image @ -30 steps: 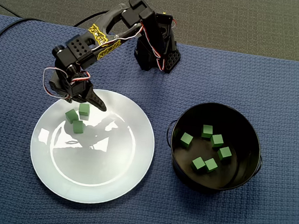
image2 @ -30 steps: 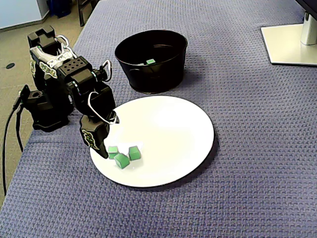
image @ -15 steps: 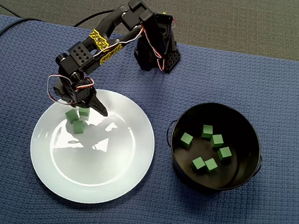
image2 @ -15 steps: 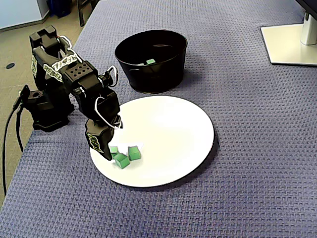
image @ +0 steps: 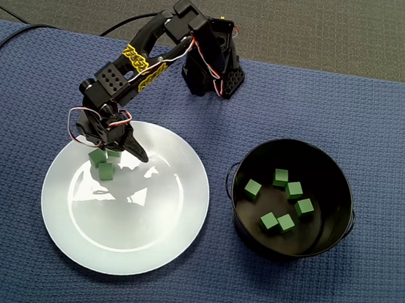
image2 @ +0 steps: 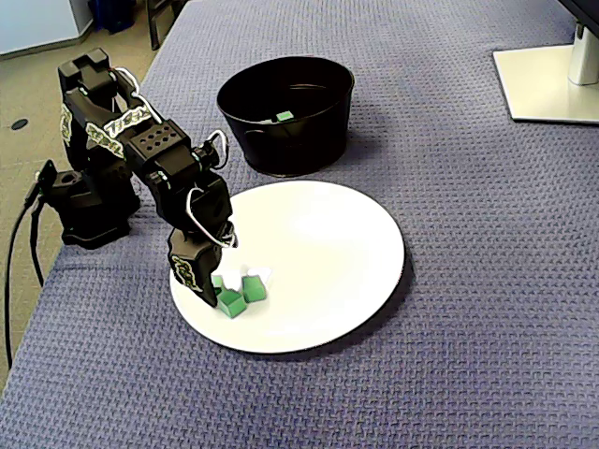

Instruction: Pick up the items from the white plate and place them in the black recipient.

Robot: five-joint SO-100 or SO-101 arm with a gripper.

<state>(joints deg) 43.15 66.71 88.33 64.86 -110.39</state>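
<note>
Brings the gripper down onto three green cubes on the white plate, fingers spread, gripping nothing. Signals a grasp next, probably; six more already in the black bowl.

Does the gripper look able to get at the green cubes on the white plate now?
Probably yes: the gripper hangs right over the green cubes at the white plate's edge, with nothing between.

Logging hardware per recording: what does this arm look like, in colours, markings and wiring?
The arm is black plastic with yellow patterned stickers along its links and a grid of round holes on the wrist block. Thin red and white wires loop beside the black gripper, and a black cable trails from the base.
</note>
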